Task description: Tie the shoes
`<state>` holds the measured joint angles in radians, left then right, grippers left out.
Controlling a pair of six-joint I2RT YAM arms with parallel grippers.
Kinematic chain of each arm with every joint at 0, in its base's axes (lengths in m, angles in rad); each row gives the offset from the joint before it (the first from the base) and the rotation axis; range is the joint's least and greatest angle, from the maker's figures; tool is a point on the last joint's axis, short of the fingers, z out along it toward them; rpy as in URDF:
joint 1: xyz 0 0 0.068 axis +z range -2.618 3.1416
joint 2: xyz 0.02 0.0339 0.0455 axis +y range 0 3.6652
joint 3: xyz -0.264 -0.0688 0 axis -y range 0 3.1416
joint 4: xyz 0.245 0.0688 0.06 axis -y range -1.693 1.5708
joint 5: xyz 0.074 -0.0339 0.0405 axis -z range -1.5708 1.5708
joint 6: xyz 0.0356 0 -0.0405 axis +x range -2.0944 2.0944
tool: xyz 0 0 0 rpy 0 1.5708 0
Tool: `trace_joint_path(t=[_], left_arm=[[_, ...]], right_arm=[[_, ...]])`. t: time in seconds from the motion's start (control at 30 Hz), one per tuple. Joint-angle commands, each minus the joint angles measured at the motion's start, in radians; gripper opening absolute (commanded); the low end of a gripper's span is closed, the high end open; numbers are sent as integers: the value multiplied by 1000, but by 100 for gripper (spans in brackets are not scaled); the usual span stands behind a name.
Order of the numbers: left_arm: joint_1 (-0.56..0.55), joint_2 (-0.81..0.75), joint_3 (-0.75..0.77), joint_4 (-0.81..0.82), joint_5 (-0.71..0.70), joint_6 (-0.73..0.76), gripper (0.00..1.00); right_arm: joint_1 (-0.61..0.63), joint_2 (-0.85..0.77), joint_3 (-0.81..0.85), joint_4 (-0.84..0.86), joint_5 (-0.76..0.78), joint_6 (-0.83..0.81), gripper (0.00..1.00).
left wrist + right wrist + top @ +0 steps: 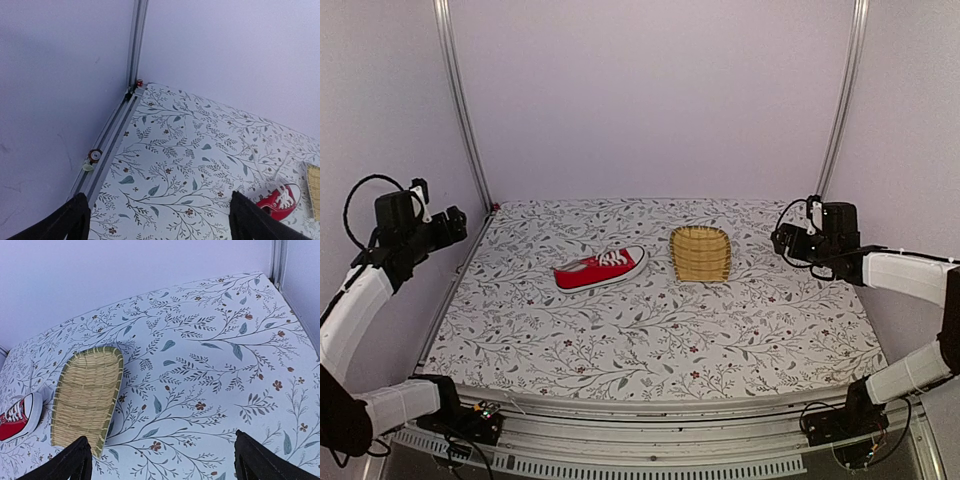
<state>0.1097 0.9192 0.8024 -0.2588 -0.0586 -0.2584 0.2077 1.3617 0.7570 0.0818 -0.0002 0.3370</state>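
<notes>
Left jaws and right jaws are both standing wide, holding nothing, hovering at opposite table [650, 350] edges. Sneaker [601, 269] is lying mid-table, toe pointing at the basket [701, 253], near but apart. I'm judging it light: soft canvas, stiff grippy sole. Laces [613, 259] are looking thin and limp; I'm aiming to pinch their ends, which I can't make out yet.

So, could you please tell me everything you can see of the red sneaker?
The red sneaker is a low-top, canvas by the look, with white laces, white rubber sole and toe cap. It rests sole-down on the floral tablecloth mid-table, toe towards the yellow woven basket, a gap between them. Only the cloth touches it. Whether the laces are knotted is too small to tell.
</notes>
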Motion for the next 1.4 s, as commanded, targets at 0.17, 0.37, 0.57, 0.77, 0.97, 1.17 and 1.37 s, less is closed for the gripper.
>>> trace_joint_path(t=[0.17, 0.37, 0.57, 0.77, 0.97, 1.17, 1.37], left_arm=[[-108, 265, 0, 114, 497, -78, 96], [-302, 486, 85, 127, 503, -2, 97], [-375, 826, 373, -95, 525, 134, 95], [-391, 951, 478, -116, 500, 222, 95], [-434, 962, 467, -168, 457, 308, 96], [-494, 946, 426, -223, 300, 334, 97], [-575, 950, 401, -224, 195, 330, 66]], right_arm=[[-10, -230, -143, 37, 40, -59, 99], [-10, -374, -223, 54, -72, 34, 99], [-11, -401, -238, 20, -219, 20, 99], [-10, -416, -275, 25, -283, 4, 99], [-11, -423, -284, 23, -287, -19, 99], [-11, -421, -293, 41, -297, -17, 99], [-11, -419, -307, 54, -301, -9, 99]])
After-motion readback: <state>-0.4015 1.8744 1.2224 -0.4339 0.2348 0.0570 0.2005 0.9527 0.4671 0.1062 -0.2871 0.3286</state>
